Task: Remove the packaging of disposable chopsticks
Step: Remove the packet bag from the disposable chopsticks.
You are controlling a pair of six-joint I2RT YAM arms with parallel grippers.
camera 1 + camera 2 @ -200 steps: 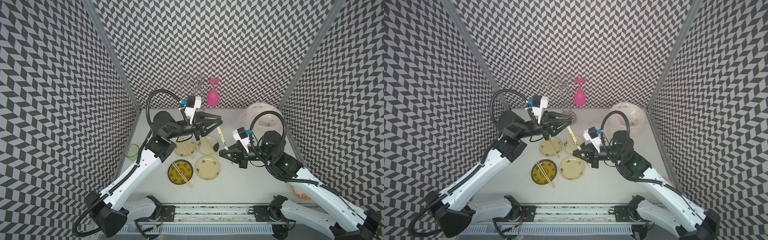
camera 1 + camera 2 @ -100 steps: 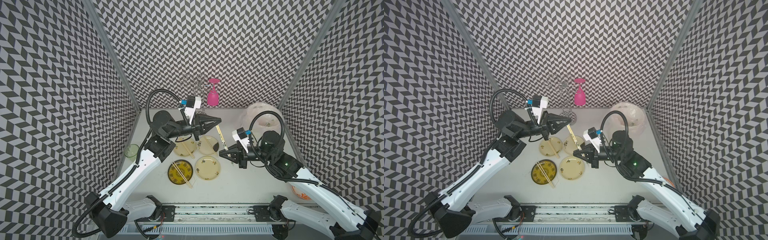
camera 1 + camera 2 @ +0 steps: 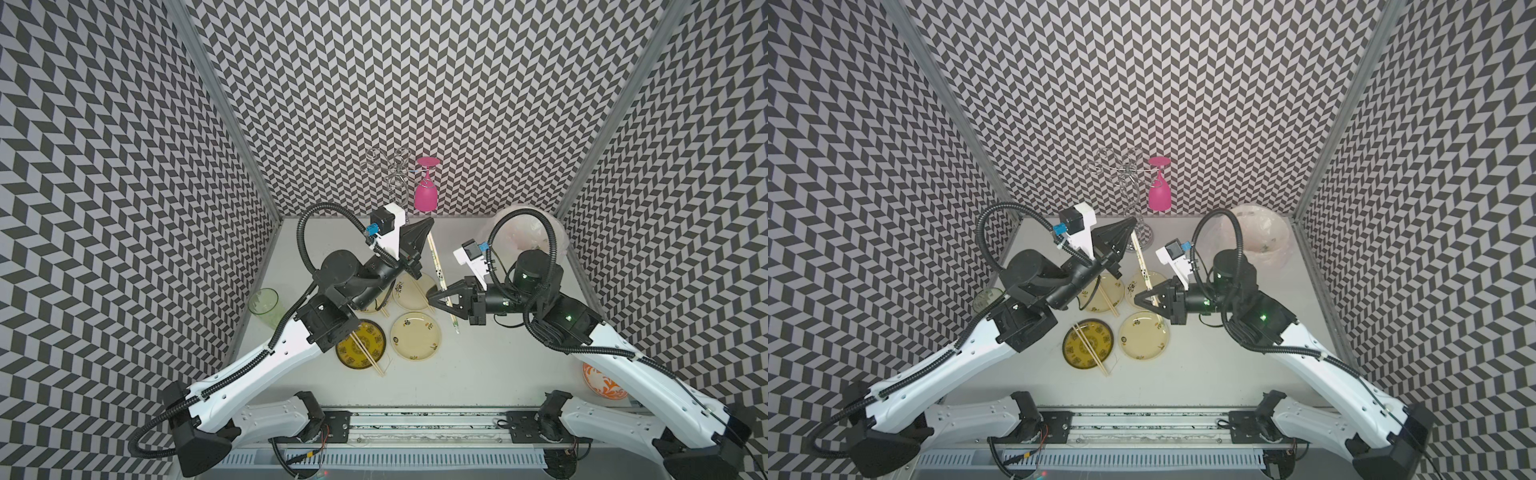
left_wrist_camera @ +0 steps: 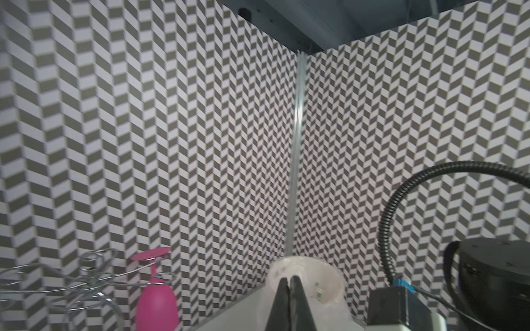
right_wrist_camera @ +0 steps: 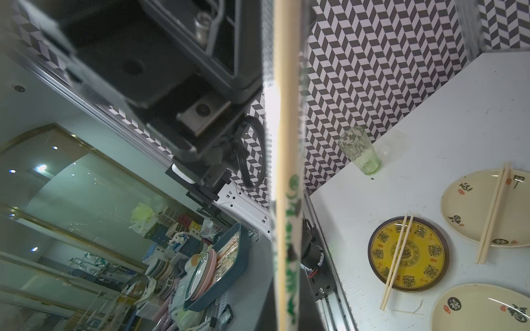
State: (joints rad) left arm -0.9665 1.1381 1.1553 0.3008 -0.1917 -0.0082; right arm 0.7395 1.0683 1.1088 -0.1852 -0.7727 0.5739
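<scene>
Packaging (image 3: 1144, 266), one sleeve clamped by right end effector (image 3: 1142, 298), left end effector (image 3: 1131, 226) closed near its top, three bare pairs (image 3: 1090, 347) (image 3: 1106, 300)

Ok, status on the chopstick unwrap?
Right gripper shut on sleeved chopsticks, held midair. Left gripper shut at their top end, grip unclear. Nothing in the way.

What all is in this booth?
Cream plates: three, centre.
Yellow plate: one, centre front.
Wrapped chopstick pair: one, tan in clear sleeve, raised, centre.
Bare chopstick pairs: three, tan, across three plates.
Glass: one, green, left.
Wire rack: one, silver, back.
Wine glass: one, pink, hanging from it.
Bin: one, pinkish bag, back right.
Bowl: one, orange-white, front right.
Table: one, white.
Left arm: white-black, jaws shut.
Right arm: white-black, jaws shut on wrapped pair.
</scene>
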